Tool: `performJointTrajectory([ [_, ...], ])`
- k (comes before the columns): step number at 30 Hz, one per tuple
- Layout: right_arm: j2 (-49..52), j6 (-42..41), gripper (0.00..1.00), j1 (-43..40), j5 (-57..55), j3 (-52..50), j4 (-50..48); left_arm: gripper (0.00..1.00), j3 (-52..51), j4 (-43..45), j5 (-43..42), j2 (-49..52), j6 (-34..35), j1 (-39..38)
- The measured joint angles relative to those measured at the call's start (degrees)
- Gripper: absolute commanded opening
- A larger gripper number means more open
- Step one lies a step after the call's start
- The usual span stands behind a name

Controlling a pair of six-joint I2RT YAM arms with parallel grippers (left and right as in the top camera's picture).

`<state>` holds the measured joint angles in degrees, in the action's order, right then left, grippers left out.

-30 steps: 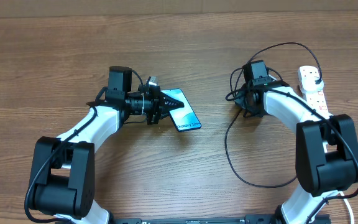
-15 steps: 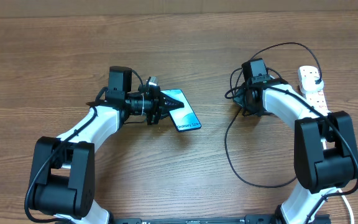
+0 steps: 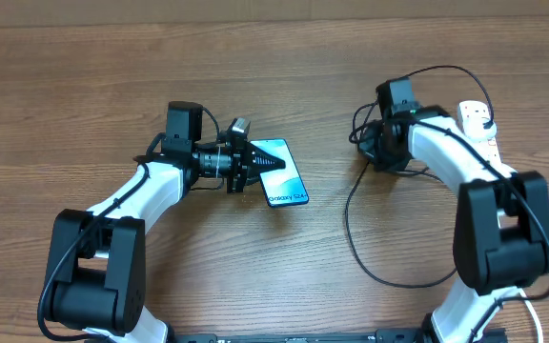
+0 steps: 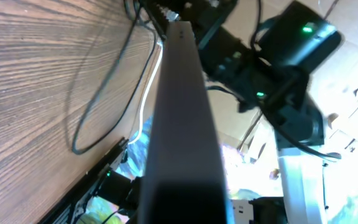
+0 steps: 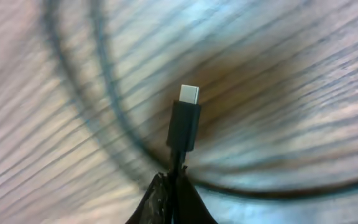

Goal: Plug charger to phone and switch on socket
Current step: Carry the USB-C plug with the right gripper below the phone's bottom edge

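– Charger (image 3: 347, 217), the long thin black looping cable: where is it found?
– It is laid in a wide loop on the right side of the brown wood-grain table (image 3: 84, 76). It is pinched just behind its small black connector (image 5: 184, 124) by the right gripper (image 5: 173, 185), whose fingers are pressed together on the cable. The connector is held above the table with its silver tip pointing away from the fingers, and the wood behind it is blurred
– And the other end?
– A white plug (image 3: 485, 121) is seen sitting on the far end of the white elongated power-strip socket (image 3: 469, 110), near the right edge of the table. The switch position cannot be told from above
– Where is the slim rectangular light-blue-screened phone (image 3: 286, 177)?
– It is seen left of centre, screen up, with small dark text near the short end closer to the robot. The left long side is clamped by the left gripper (image 3: 254, 165). In the left wrist view the phone (image 4: 180, 106) is seen edge-on, as a dark slab running straight out from the camera. It is held clear of the table
– How are phone and connector placed relative to each other?
– They are seen well apart, with wood between them, and the right gripper (image 3: 370, 151) is shown beside the upper coils of the cable
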<state>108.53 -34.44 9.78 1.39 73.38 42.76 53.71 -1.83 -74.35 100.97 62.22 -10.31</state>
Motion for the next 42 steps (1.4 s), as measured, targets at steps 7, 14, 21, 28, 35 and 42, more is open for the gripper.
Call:
performJointTrajectory([
  [7,-18.3,7.3,0.04,0.0,10.1,2.1,10.5,0.04,0.2,16.0,-5.0,0.2,0.2,1.0],
  [14,-31.0,18.1,0.04,1.4,20.4,2.8,23.6,0.04,0.5,32.4,-8.7,0.3,7.1,5.4],
  [21,-34.9,23.3,0.04,13.5,24.9,-0.5,26.2,0.04,3.3,35.1,-12.2,5.9,10.2,5.7],
  [28,-35.0,16.2,0.04,29.3,20.1,-7.6,20.7,0.04,5.8,35.8,-13.7,12.0,11.4,4.8],
  [35,-35.0,11.4,0.04,35.8,15.9,-8.2,11.3,0.04,6.3,37.7,-14.0,12.0,11.4,2.8],
  [42,-34.5,5.6,0.04,36.2,10.6,-8.2,9.6,0.04,6.3,37.8,-14.0,12.0,11.4,1.5],
])
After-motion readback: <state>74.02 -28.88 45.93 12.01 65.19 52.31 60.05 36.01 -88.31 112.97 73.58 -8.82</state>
